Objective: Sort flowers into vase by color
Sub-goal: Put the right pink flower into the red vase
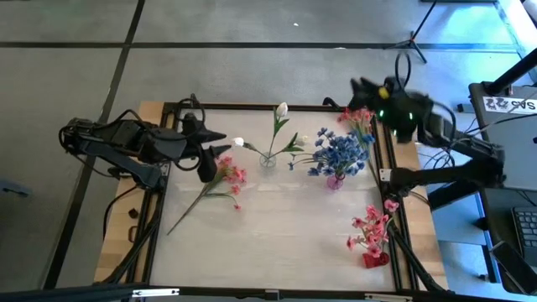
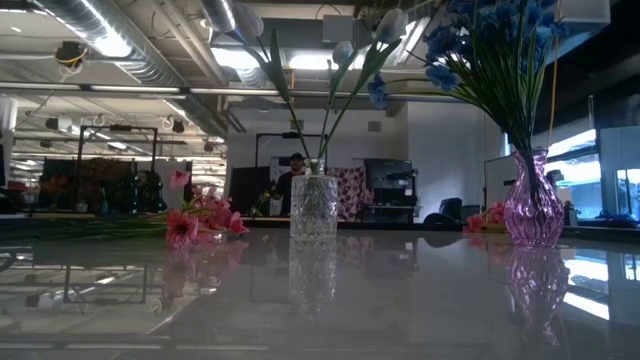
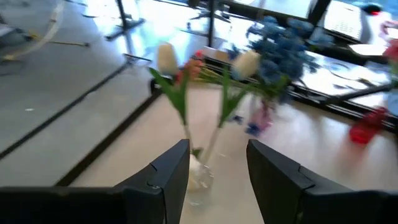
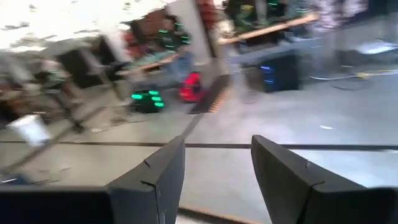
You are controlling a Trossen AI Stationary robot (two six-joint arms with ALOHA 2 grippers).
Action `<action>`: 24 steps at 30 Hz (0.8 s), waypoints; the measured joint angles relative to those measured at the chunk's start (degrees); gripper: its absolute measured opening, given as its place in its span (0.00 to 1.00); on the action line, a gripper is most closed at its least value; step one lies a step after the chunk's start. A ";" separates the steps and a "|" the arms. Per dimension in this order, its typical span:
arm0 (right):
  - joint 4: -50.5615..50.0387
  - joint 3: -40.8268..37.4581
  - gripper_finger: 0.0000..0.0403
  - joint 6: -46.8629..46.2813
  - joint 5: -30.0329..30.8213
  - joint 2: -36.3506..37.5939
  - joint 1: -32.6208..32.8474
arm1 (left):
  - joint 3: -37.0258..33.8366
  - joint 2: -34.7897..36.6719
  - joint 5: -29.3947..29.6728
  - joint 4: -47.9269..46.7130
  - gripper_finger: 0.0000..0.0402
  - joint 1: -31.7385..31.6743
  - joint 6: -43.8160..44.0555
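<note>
Pink blooms on a thin green stem, the pink sprig (image 1: 220, 180), lie flat on the table just below and beside the left gripper (image 1: 211, 151), whose fingers stand apart with nothing between them. As I judge it, the step in hand is picking up this sprig; done well, the left gripper drops over the stem rather than the blooms, closes across it, and lifts it clear of the clear vase (image 1: 268, 158) just ahead of its fingertips, where the white buds (image 1: 282, 109) stand. Beyond that is the purple vase (image 1: 335, 179) of blue flowers (image 1: 340, 153); farther off, toward the near right corner, the red vase (image 1: 375, 258) holds pink ones, the likely goal. The left arm reaches in high from the table's left edge. The right gripper (image 1: 362, 87), released and empty, hangs at the far right corner, pointing off the table.
</note>
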State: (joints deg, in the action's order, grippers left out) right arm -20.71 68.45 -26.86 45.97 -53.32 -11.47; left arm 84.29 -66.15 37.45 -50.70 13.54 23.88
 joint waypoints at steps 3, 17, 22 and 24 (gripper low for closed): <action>-6.63 2.09 0.46 0.03 -6.91 -0.16 -11.76 | 0.00 -0.02 -2.09 0.08 0.39 1.28 0.00; -30.28 2.83 0.46 4.27 -29.53 -7.87 -39.98 | 0.00 -0.09 -2.07 0.13 0.39 1.46 -0.92; -33.90 2.29 0.46 4.64 -28.10 -13.91 -40.35 | 0.00 -0.09 -3.04 -0.18 0.39 1.66 -0.21; -34.78 0.73 0.46 3.68 -28.45 -16.44 -41.43 | 0.00 -0.09 -3.61 -0.16 0.39 2.06 -0.19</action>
State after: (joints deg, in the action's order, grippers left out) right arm -55.49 69.18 -23.18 17.52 -69.76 -52.90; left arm 84.29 -66.24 33.84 -50.86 15.60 23.69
